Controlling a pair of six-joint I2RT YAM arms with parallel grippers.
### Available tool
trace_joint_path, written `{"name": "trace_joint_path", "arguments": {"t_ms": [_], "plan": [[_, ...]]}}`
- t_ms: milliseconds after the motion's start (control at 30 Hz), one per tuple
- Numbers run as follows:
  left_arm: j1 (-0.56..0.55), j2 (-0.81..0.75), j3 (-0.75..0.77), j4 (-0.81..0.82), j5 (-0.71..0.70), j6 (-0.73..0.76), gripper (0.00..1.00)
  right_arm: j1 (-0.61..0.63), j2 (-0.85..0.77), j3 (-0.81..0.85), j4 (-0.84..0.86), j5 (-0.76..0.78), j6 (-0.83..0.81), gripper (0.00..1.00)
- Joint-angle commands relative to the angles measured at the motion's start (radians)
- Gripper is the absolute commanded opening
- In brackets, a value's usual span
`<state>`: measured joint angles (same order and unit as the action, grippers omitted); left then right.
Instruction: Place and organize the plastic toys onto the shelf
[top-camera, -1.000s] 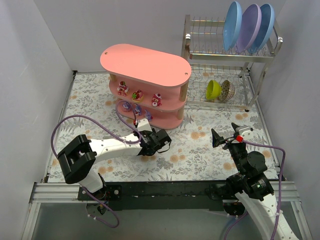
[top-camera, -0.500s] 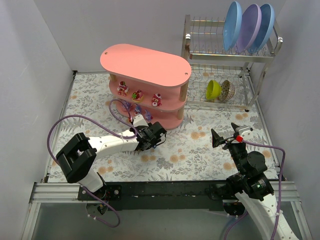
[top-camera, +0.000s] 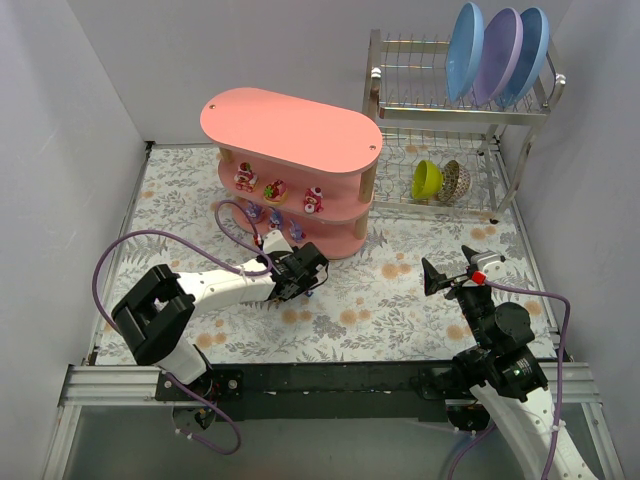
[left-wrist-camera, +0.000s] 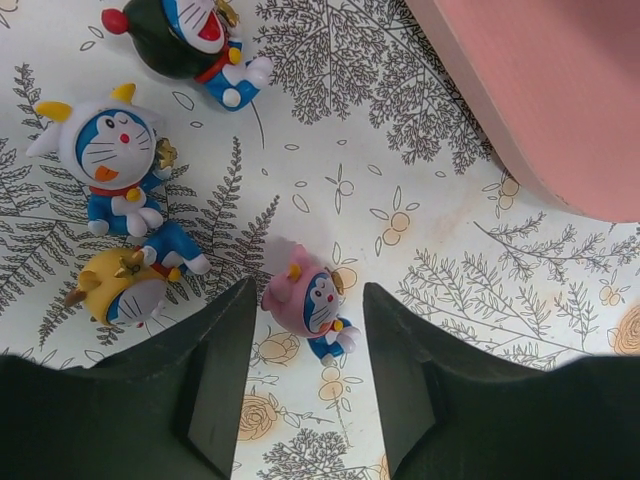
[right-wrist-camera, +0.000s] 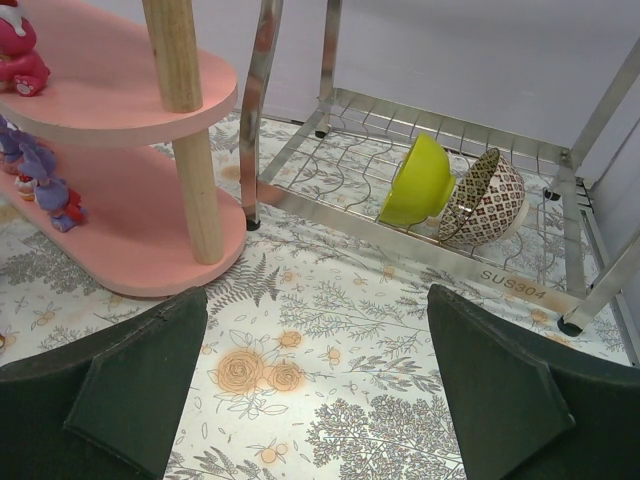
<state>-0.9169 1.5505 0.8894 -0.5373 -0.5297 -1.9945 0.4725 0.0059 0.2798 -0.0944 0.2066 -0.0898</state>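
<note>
Top external view has the pink shelf (top-camera: 290, 128) standing at the back of the flowered surface (top-camera: 420, 300), with the wire dish rack (top-camera: 375, 90) just to its right. Three small red-and-pink toys (top-camera: 275, 190) sit in a row along the shelf's middle tier, and a few purple toys (top-camera: 274, 217) stand on the bottom tier. The rack's upper level holds three plates (top-camera: 498, 55) on edge, a purple one between two blue. Its lower level holds a green bowl (right-wrist-camera: 418, 182) and a patterned bowl (right-wrist-camera: 487, 198), both tipped on their sides and touching.

Down by the shelf's foot, four more toys are loose on the surface. The left arm's fingers (left-wrist-camera: 215, 380) are parted, one on each side of a pink-hooded Doraemon figurine (left-wrist-camera: 318, 305). A thin strip of surface shows on either side of it, so they bracket it without clamping. Close by are a white-hooded Doraemon with yellow horns (left-wrist-camera: 110, 150) and a yellow-hooded Doraemon (left-wrist-camera: 125, 290) just below it. A dark-hooded Doraemon (left-wrist-camera: 190, 40) sits a little farther off.

The right arm's fingers (right-wrist-camera: 130, 390) are spread wide with nothing between them. They hang over the surface in front of the rack, well apart from the loose toys.
</note>
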Motion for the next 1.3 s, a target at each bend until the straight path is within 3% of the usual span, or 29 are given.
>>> {"name": "trace_joint_path", "arguments": {"t_ms": [0, 433, 767, 1100, 1267], "plan": [[0.009, 0.005, -0.015, 0.023, 0.002, -0.471, 0.44, 0.005, -0.207, 0.016, 0.045, -0.001, -0.002, 0.98], [0.021, 0.016, -0.044, 0.045, 0.020, -0.461, 0.39, 0.005, -0.205, 0.013, 0.047, -0.012, -0.002, 0.98], [0.020, -0.039, -0.043, 0.057, 0.033, -0.374, 0.15, 0.005, -0.201, 0.018, 0.048, -0.077, -0.002, 0.98], [0.019, -0.171, -0.069, 0.071, 0.036, -0.242, 0.04, 0.005, -0.012, 0.128, 0.016, -0.265, 0.018, 0.98], [0.018, -0.225, -0.078, 0.094, 0.037, -0.176, 0.00, 0.005, 0.170, 0.228, -0.039, -0.367, 0.051, 0.98]]}}
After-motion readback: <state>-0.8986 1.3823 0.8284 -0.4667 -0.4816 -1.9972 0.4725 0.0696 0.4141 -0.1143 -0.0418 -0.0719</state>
